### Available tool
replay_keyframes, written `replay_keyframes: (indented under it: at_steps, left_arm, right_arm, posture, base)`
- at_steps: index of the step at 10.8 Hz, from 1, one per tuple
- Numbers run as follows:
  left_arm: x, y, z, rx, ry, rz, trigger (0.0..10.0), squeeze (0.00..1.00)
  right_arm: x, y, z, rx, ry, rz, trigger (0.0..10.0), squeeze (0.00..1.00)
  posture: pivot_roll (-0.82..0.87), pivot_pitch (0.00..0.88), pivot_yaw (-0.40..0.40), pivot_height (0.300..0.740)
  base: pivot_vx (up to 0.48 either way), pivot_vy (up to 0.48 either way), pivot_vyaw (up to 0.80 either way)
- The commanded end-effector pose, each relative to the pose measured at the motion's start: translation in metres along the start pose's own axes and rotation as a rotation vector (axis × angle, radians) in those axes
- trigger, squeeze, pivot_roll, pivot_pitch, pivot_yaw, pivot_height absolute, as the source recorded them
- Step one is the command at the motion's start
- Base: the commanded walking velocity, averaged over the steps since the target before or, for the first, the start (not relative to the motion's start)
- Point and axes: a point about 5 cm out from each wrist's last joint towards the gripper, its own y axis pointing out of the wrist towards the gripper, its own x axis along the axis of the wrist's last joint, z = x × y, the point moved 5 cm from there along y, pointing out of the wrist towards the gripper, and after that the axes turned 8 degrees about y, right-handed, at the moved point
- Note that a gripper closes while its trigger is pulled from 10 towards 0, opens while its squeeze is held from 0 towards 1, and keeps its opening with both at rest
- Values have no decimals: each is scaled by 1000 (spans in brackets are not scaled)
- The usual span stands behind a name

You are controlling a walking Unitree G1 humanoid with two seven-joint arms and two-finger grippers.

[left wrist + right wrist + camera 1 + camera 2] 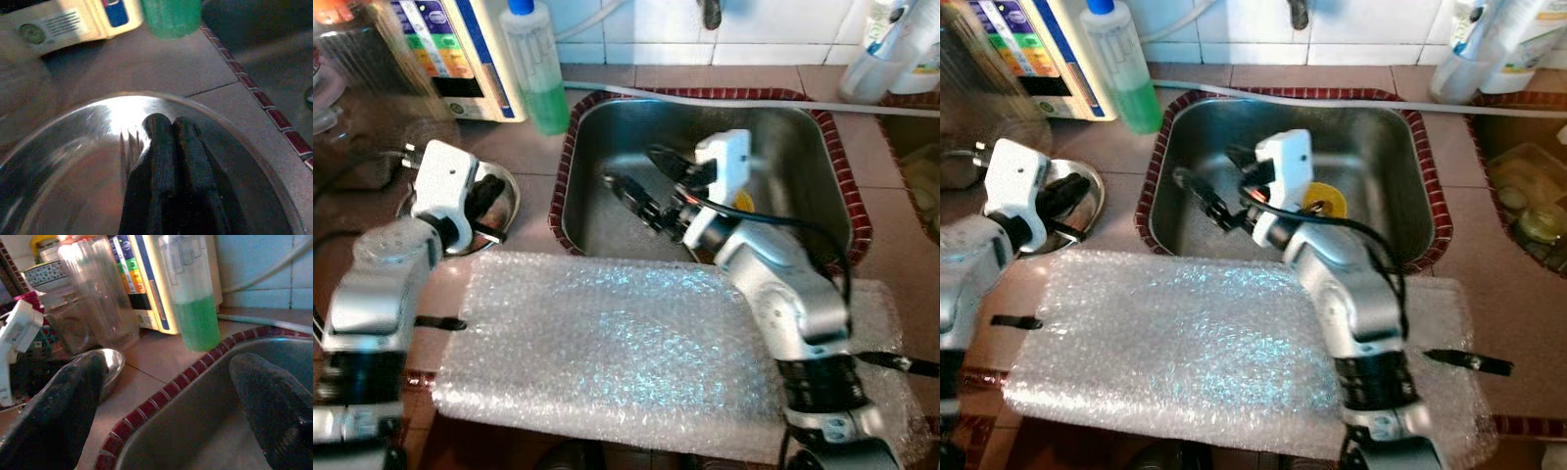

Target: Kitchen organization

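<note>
Left wrist view showed the left gripper (170, 128) with its two black fingers pressed together, the tips lying inside a shiny steel plate (73, 161). A fork (129, 149) rested on the plate right beside the fingers; whether the fingers touched it could not be told. Beyond the plate's rim stood the base of a green soap bottle (171, 17) and a box with a blue label (68, 22) on the tiled counter (161, 63).

From the head cameras, the left gripper (492, 196) reached over that plate (504, 186), which sat on the counter just left of the sink (803, 157). The soap bottle (536, 69) stood at the sink's back left corner, beside the box (460, 54).

The right gripper (1214, 188) hung above the sink near its left wall, its fingers spread apart with nothing between them. In the right wrist view the two fingers (54, 406) stood wide, framing the red-tiled sink edge (166, 391), the soap bottle (193, 298) and a clear glass jar (98, 293) on the counter. A yellow round thing (1324, 203) lay at the sink bottom behind the right wrist.

A sheet of bubble wrap (607, 343) covered the counter in front of the sink, under the right arm. White bottles (901, 49) stood at the back right.
</note>
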Motion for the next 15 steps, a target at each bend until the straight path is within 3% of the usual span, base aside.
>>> replay_keyframes:
  at_steps: [1, 3, 5, 6, 7, 8, 9, 10, 11, 12, 14, 15]
  left_arm:
    - [7, -6, 7, 44, 18, -27, 0, 0]
    - [13, -10, 16, 137, 10, -84, 0, 0]
    - [21, -19, 13, 188, -25, -162, 0, 0]
    - [23, -22, 3, 189, -56, -192, 0, 0]
    - [33, -24, -11, 173, -25, -252, 0, 0]
    - [37, -24, -15, 165, -26, -270, 0, 0]
    - [40, -21, -24, 110, 58, -263, 0, 0]
    - [43, -20, -24, 70, 113, -252, 4510, 0]
    - [47, -19, -17, 84, 96, -265, 10000, 0]
    - [49, -21, -7, 152, 49, -289, 10000, 1000]
    - [51, -30, -18, 262, -60, -366, 10000, 1000]
    - [50, -32, -27, 283, -67, -371, 10000, 1000]
  right_arm:
    - [1, 3, 3, 14, -8, -5, 10000, 0]
    - [-2, 3, -3, -11, -23, -2, 10000, 0]
    - [5, 2, -10, -56, -44, -35, 10000, 0]
    - [9, 1, -17, -92, -60, -55, 10000, 0]
    - [14, 0, -19, -112, -97, -73, 10000, 0]
    - [14, 0, -22, -125, -104, -77, 10000, 0]
    - [16, -2, -27, -144, -111, -85, 10000, 0]
    - [16, -4, -29, -155, -110, -88, 10000, 0]
    - [15, -3, -29, -155, -109, -89, 10000, 0]
    - [15, -2, -28, -156, -112, -100, 10000, 0]
    - [15, -4, -28, -177, -130, -113, 10000, 0]
    - [15, -5, -27, -179, -135, -114, 10000, 0]
  posture:
    - [-78, 234, 97, 740]
    - [-75, 232, 71, 740]
    - [-74, 225, 64, 740]
    - [-76, 222, 59, 740]
    - [-82, 223, 62, 740]
    - [-84, 219, 66, 740]
    - [-83, 211, 66, 740]
    - [-77, 208, 68, 740]
    - [-70, 206, 72, 740]
    - [-72, 205, 77, 740]
    - [-82, 209, 77, 740]
    - [-84, 210, 76, 740]
  base:
    - [0, 0, 0]
    - [0, 0, 0]
    - [0, 0, 0]
    - [0, 0, 0]
    - [0, 0, 0]
    - [0, 0, 0]
    - [0, 0, 0]
    - [0, 0, 0]
    - [0, 0, 0]
    - [0, 0, 0]
    - [0, 0, 0]
    - [0, 0, 0]
